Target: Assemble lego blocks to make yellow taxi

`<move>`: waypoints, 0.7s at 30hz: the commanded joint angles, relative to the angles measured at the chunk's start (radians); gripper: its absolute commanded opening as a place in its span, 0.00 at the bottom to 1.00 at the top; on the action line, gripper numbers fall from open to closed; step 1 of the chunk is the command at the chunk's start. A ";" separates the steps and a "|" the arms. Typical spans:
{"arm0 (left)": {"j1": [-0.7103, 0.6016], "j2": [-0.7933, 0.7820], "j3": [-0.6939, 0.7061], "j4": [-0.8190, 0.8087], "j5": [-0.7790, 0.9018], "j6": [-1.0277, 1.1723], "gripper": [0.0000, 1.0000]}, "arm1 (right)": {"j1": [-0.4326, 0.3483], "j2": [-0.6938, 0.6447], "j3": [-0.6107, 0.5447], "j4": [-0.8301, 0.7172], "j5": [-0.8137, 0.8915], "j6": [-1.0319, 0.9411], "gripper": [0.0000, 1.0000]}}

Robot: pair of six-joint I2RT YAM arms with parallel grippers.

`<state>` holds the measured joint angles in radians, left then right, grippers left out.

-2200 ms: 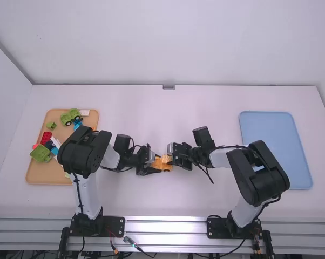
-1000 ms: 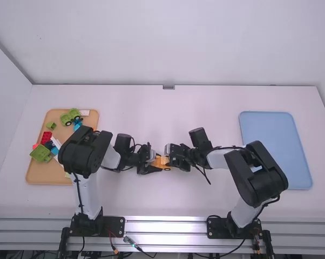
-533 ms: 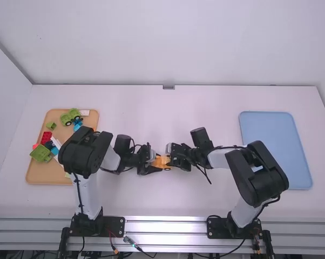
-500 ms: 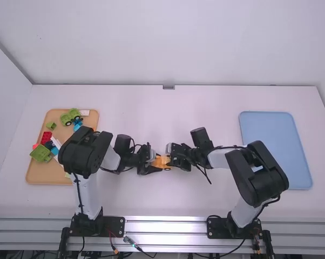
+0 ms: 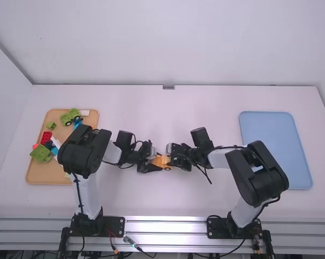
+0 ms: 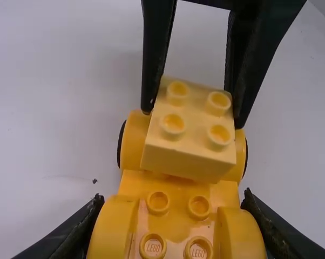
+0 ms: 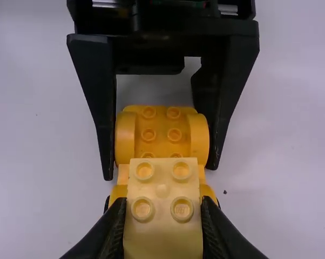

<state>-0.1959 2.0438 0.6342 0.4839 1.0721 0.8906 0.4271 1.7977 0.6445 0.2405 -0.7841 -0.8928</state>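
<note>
Left wrist view, orange base [image 6: 176,184], lettered studs [image 6: 153,246]

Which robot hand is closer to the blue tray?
The right hand. It's at the yellow car, on the side facing the blue tray. The left hand is on the car's other side, farther from that tray.

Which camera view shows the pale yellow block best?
Left wrist view: the block shows four studs and one side face. Right wrist view: four studs too, but the picture edge cuts it. High view: too small to tell apart.
</note>
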 commanded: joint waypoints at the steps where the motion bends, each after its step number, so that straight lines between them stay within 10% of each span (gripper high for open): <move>1: -0.001 0.028 -0.028 0.005 -0.105 -0.019 0.54 | -0.002 0.011 0.011 -0.014 -0.004 0.006 0.00; 17: -0.001 0.028 -0.070 0.103 -0.147 -0.056 0.55 | -0.004 0.011 0.011 -0.025 -0.001 0.006 0.00; 21: -0.001 0.028 -0.072 0.104 -0.147 -0.056 0.55 | -0.001 0.011 0.011 -0.023 -0.002 0.006 0.23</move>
<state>-0.1997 2.0438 0.5831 0.6079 1.0424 0.8719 0.4271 1.7977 0.6445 0.2298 -0.7834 -0.8932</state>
